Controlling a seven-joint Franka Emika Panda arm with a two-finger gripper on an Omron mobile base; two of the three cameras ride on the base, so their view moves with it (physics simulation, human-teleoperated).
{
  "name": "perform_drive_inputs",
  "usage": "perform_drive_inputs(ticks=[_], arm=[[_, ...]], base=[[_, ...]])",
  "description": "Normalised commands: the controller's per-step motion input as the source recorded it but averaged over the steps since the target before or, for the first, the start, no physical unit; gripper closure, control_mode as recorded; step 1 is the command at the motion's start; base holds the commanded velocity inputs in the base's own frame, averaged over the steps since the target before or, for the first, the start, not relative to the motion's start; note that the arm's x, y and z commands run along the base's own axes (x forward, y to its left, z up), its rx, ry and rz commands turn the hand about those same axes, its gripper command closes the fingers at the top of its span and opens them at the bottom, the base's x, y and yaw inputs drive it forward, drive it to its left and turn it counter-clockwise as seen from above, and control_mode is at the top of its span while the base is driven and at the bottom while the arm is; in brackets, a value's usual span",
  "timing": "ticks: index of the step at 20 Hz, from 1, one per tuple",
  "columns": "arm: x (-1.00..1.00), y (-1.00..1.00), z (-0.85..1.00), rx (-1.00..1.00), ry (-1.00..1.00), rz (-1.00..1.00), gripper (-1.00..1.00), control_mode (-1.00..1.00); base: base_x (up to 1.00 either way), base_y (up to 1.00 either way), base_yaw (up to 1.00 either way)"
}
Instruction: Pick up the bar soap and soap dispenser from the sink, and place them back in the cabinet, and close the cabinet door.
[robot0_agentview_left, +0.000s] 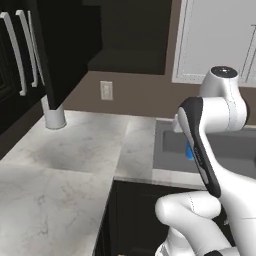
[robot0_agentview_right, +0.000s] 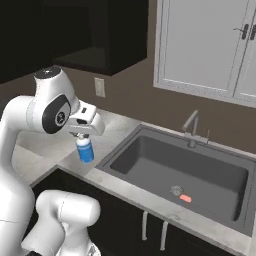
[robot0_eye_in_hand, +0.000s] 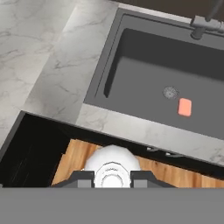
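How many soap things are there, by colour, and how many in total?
Orange-red: 1, the bar soap in the sink.
Blue: 1, the dispenser held by the tool.
Total: 2.

Counter (robot0_agentview_right: 120, 131) pale veined marble, smooth; sink (robot0_agentview_right: 150, 160) matt dark grey; faucet (robot0_agentview_right: 191, 131) grey metal; floor (robot0_eye_in_hand: 78, 157) wood.

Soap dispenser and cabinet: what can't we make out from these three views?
- Soap dispenser: left base view shows just a blue sliver behind the arm's dark link; hand view shows its white pump top, the body hidden beneath it.
- Gripper: finger contact on the dispenser's neck hidden by the hand, right base view.
- Cabinet: interior too dark to read; top cut off by the frame edge.
- Bar soap: too small for detail.
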Motion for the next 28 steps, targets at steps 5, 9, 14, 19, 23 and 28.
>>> perform_drive_inputs(ticks=[5,9,14,19,23,28], arm=[[0.0,0.0,0.0,0.0,0.0,0.0,1.0,1.0],[0.0,0.0,0.0,0.0,0.0,0.0,1.0,1.0],[0.0,0.0,0.0,0.0,0.0,0.0,1.0,1.0],[0.0,0.0,0.0,0.0,0.0,0.0,1.0,1.0],[0.0,0.0,0.0,0.0,0.0,0.0,1.0,1.0],[0.0,0.0,0.0,0.0,0.0,0.0,1.0,1.0]], base=[[0.0,0.19,0.21],[0.09,0.0,0.18],[0.12,0.0,0.21],[0.41,0.0,0.22],[0.47,0.0,0.18],[0.38,0.0,0.17]])
